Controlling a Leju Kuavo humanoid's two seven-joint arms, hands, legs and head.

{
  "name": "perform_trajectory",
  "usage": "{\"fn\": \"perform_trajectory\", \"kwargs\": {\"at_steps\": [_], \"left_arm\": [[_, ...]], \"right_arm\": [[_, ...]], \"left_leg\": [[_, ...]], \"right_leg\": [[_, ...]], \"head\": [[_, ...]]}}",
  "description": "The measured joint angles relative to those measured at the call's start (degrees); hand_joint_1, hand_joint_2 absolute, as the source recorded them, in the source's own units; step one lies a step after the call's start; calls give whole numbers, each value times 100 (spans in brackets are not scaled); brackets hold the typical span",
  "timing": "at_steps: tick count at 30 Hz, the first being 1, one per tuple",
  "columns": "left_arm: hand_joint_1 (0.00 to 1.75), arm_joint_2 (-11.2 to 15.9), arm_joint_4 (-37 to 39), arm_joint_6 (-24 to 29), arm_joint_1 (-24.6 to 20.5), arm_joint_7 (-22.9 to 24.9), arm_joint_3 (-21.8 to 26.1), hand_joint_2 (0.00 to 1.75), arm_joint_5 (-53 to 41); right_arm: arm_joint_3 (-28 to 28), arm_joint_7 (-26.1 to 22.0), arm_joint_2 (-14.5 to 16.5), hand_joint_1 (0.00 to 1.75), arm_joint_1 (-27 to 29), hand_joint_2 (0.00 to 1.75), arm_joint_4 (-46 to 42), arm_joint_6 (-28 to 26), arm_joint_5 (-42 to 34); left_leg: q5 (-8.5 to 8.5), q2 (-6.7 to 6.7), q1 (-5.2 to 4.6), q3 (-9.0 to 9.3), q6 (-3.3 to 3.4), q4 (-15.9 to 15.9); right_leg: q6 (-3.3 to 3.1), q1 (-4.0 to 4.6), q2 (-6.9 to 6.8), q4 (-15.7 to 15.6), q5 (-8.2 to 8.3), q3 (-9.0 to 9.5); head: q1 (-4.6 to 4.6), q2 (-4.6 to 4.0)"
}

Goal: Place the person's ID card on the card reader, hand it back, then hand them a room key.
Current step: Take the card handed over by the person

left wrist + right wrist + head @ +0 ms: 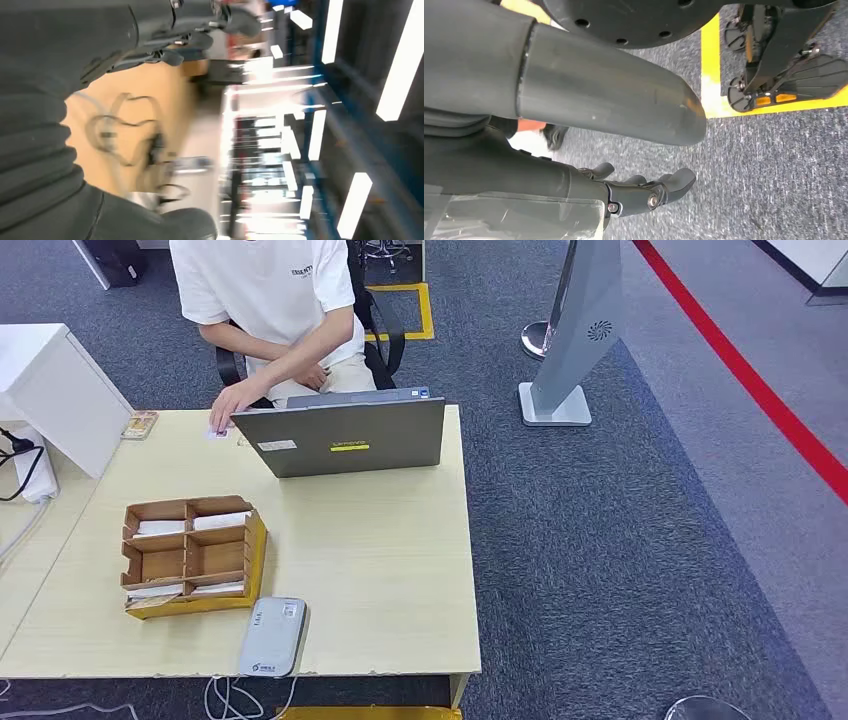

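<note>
Head view: the ID card (218, 433) lies at the table's (380, 570) 11 o'clock corner under the person's hand (232, 405), with the card reader (272, 636) at the 6 o'clock edge and the key-card tray (190, 555) just beyond it toward 10 o'clock. The laptop (345, 435) stands at 12 o'clock. The right hand (644, 192) hangs over carpet, fingers apart and holding nothing; the left hand (200, 30) is blurred, so its state cannot be determined.

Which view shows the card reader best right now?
The head view: the grey card reader lies whole and sharp at the table's near edge, beside the cardboard box. The left wrist view is too blurred to pick it out; the right wrist view faces the carpet.
</note>
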Motion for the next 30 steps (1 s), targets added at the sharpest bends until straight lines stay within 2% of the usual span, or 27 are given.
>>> {"fn": "perform_trajectory", "kwargs": {"at_steps": [3,7,10,13,15,19,21,23,25,30], "left_arm": [[0,145,-237,349,-195,0,-427,175,-328],[0,423,-318,560,-859,2,-1099,175,-1160],[0,587,57,573,-1581,2,-1382,175,-2115],[0,737,699,577,-2292,104,-1463,175,-2991],[0,907,1350,568,-2836,519,-1509,175,-3800],[0,1475,3579,78,-4388,2304,-1928,175,-5881],[0,1717,4629,-276,-5060,2985,-2274,175,-6630],[0,1875,5443,-424,-5542,3325,-2602,175,-7062],[0,1961,6009,-495,-5841,3488,-2840,175,-7205],[0,2088,6783,-708,-6110,3739,-3166,175,-7320]], "right_arm": [[52,-17,0,0,-13,0,1,29,53],[146,-16,0,0,-22,0,2,90,158],[230,3,-1,0,-30,0,3,134,240],[306,7,-2,0,-37,0,7,171,317],[361,16,-7,0,-36,0,9,199,377],[444,38,-40,0,-68,0,12,271,416],[473,41,-67,0,-72,0,13,307,403],[487,49,-92,0,-66,0,13,327,391],[494,62,-106,0,-61,0,13,337,386],[498,102,-127,0,-59,0,17,352,382]], "left_leg": [[1,-1,-2,-2,2,2],[10,-2,-3,-7,6,4],[21,-2,-4,-11,9,4],[30,9,-4,-16,6,5],[42,9,-4,-26,4,7],[76,12,-2,-68,-6,9],[89,32,-2,-90,-7,8],[93,54,-2,-102,-7,8],[93,67,-3,-106,-7,8],[92,70,-8,-114,-7,8]], "right_leg": [[3,0,-1,0,3,0],[12,1,-2,0,13,-1],[9,1,-2,0,24,-3],[11,0,9,0,39,-16],[14,1,11,0,46,-33],[3,2,14,3,83,-74],[1,2,38,7,104,-93],[3,1,63,10,116,-105],[4,0,76,11,118,-111],[5,-2,77,10,118,-120]], "head": [[-2,0],[-7,0],[-7,0],[-9,0],[-8,0],[-10,0],[-13,0],[-15,0],[-16,0],[-18,0]]}}
